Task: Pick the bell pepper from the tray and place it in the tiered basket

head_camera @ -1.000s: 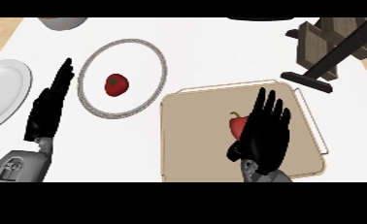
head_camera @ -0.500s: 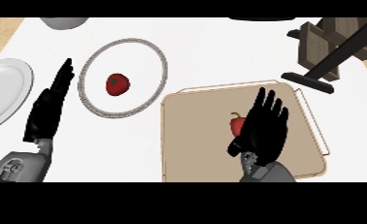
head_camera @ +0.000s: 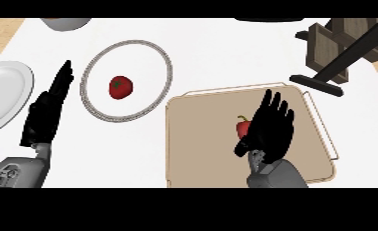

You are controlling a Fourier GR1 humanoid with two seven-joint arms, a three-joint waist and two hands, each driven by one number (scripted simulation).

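One bell pepper [head_camera: 241, 126] on one tray [head_camera: 203, 150]

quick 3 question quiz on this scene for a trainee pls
1. True or false: the bell pepper lies on the tray.
2. The right hand is: A open, over the pepper; B shut on the pepper; C over the round plate.
3. Fill in: the tiered basket stands at the view's upper ____.
Key: 1 true; 2 A; 3 right.
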